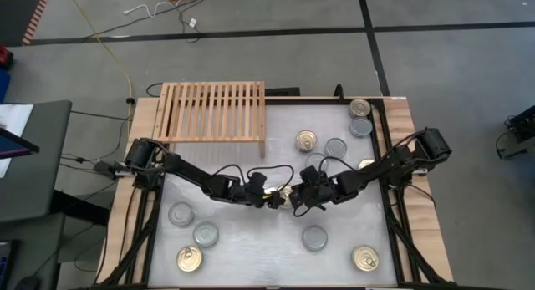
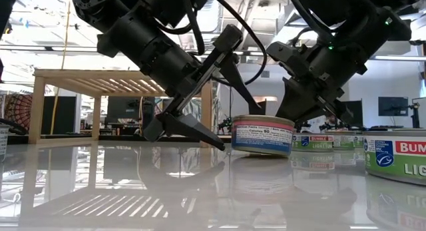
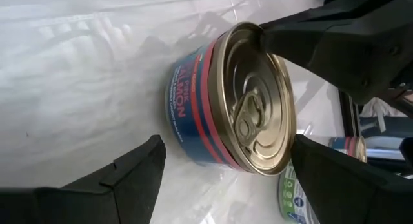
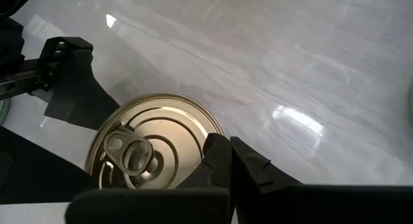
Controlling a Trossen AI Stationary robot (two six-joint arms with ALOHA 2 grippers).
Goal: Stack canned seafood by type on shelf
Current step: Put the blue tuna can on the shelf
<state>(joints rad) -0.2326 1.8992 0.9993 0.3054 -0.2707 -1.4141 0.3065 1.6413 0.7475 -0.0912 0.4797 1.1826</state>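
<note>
High view: both arms meet mid-worktop (image 1: 251, 248), around five o'clock from the empty light-wood slatted shelf (image 1: 213, 111).

Low view: the short round blue-and-red tin with a gold pull-tab top (image 2: 262, 134) stands upright.

Left wrist view: the left hand (image 3: 226, 175), spread wide, straddles that tin; it should probably close squarely on the sidewall.

Right wrist view: the right hand (image 4: 222, 162), pressed together, rests at the tin's rim.

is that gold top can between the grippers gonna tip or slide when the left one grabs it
The can is short, wide and upright, so it probably won't tip. The table looks glossy, so it may slide if one finger touches first. The left gripper is open around it; its metal wall looks stiff enough for a firm squeeze.
</note>
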